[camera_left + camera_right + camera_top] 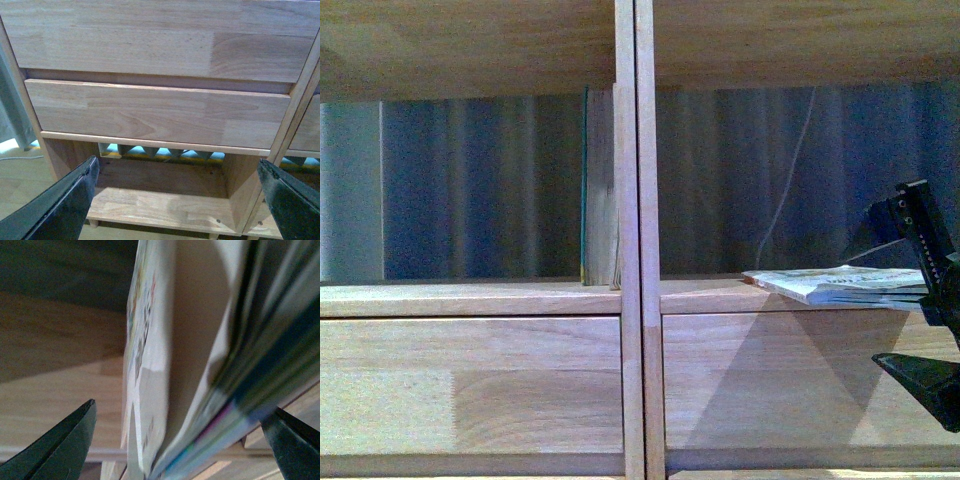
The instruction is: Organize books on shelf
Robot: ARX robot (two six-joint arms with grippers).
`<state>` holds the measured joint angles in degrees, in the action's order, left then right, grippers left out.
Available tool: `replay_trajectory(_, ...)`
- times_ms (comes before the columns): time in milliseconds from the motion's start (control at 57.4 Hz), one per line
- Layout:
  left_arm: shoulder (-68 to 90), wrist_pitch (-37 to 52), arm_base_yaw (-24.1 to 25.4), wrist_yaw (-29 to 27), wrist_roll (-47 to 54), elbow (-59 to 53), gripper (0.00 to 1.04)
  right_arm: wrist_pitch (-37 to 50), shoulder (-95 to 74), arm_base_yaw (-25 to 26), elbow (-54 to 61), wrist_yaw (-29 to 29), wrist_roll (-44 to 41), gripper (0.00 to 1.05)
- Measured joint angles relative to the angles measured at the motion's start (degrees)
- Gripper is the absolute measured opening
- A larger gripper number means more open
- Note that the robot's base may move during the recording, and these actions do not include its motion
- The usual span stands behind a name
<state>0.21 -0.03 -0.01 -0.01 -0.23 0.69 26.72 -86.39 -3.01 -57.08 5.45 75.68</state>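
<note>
A: Where's the paperback (pixel 820 283)?
B: Flat on the shelf (pixel 470 300), right ledge, overhanging the front. Right end effector (pixel 182 410) is spread above and below it, no pinch. Left end effector (pixel 177 162) spread, empty.
A: Handling?
B: Probably light, floppy and slick. Bite deep or it'll droop. Teal book (pixel 598 190) stands upright against the central divider.

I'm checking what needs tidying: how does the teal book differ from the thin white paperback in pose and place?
Pose: the teal book stands upright, while the paperback lies flat.
Place: the teal book is in the left compartment against the central upright; the paperback is in the right compartment, between the open jaws of the right gripper.
Look: the teal book shows yellowed pages; the paperback shows a white printed cover.
Both rest on the same shelf level.
</note>
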Motion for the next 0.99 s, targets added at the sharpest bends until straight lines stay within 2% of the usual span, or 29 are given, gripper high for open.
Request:
replay_trajectory(52, 0.0, 0.0, 0.0, 0.0, 0.0, 0.0, 0.97, 0.0, -0.3, 0.2, -0.8, 0.0, 0.0, 0.97)
replay_trajectory(209, 0.0, 0.0, 0.0, 0.0, 0.0, 0.0, 0.97, -2.0, -0.4, -0.3, -3.7, -0.7, -0.7, 0.77)
replay_trajectory(436, 0.0, 0.0, 0.0, 0.0, 0.0, 0.0, 0.97, -3.1, -0.5, -2.1, -4.9, -1.4, -0.9, 0.43)
replay_trajectory(662, 0.0, 0.0, 0.0, 0.0, 0.0, 0.0, 0.97, 0.2, -0.5, -2.1, -1.2, -0.4, -0.7, 0.10)
replay_trajectory(854, 0.0, 0.0, 0.0, 0.0, 0.0, 0.0, 0.97, 5.5, 3.8, -0.9, 4.9, 3.5, -1.7, 0.07)
replay_trajectory(889, 0.5, 0.3, 0.7, 2.0, 0.2, 0.0, 0.97, 6.6, 5.4, -0.7, 6.5, 4.6, -2.7, 0.07)
replay_trajectory(941, 3.8, 3.0, 5.6, 16.5, 1.0, 0.2, 0.97, 7.6, 8.4, 0.1, 9.0, 6.2, -4.0, 0.07)
replay_trajectory(976, 5.8, 4.3, 7.9, 22.1, 1.1, 0.4, 0.97, 8.0, 9.8, 0.3, 9.9, 6.9, -4.8, 0.07)
replay_trajectory(993, 8.0, 5.8, 9.9, 26.9, 1.1, 0.6, 0.97, 8.3, 11.2, 0.6, 10.7, 7.5, -5.3, 0.07)
